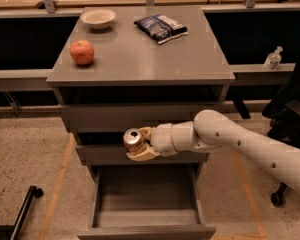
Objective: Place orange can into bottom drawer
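Your gripper (140,145), clamped on the orange can (134,138), hangs just in front of the middle drawer (102,154). Right below it the bottom drawer (145,231) is pulled out, box open on top. Its side walls and front panel box in the opening.

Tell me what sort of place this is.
Probably an office or lab workspace: a grey drawer cabinet, a wheeled office chair and a pump bottle on the ledge. The hand holds the orange can above the open bottom drawer.
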